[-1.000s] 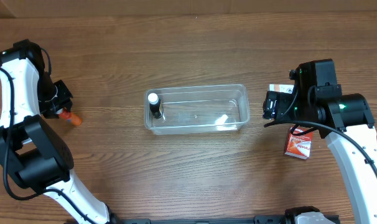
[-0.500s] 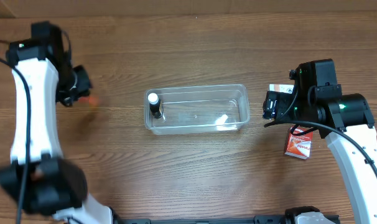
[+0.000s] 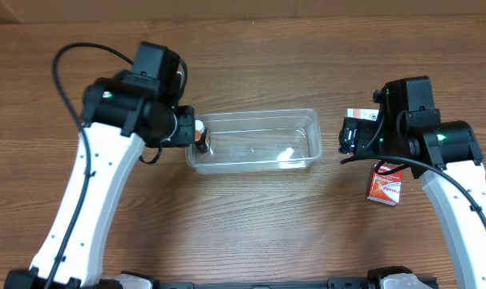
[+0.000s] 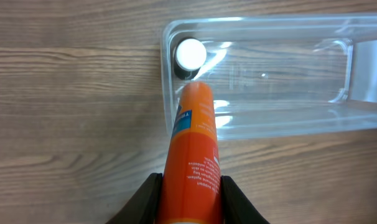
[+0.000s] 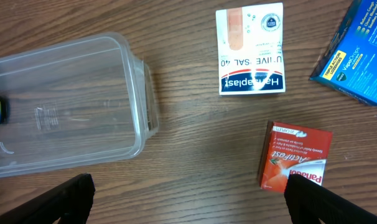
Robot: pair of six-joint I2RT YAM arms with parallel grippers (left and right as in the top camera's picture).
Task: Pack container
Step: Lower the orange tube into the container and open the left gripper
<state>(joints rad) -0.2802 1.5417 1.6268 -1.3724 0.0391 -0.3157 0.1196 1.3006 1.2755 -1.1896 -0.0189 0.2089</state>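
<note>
The clear container (image 3: 259,113) lies in the middle of the table, with a small dark bottle with a white cap (image 3: 198,132) upright at its left end. My left gripper (image 4: 190,200) is shut on an orange tube (image 4: 191,149). The tube's tip reaches over the container's left rim (image 4: 170,68), beside the bottle (image 4: 190,55). In the overhead view the left gripper (image 3: 183,128) is at the container's left end. My right gripper (image 5: 188,208) is open and empty over bare table, right of the container (image 5: 135,68).
A red Panadol box (image 5: 294,155) lies near the right gripper and also shows in the overhead view (image 3: 385,186). A white Hansaplast box (image 5: 251,50) and a blue box (image 5: 356,56) lie farther back on the right.
My left arm has swung from the far left of the table to the container's left end, carrying the orange tube. The right arm has not moved.
</note>
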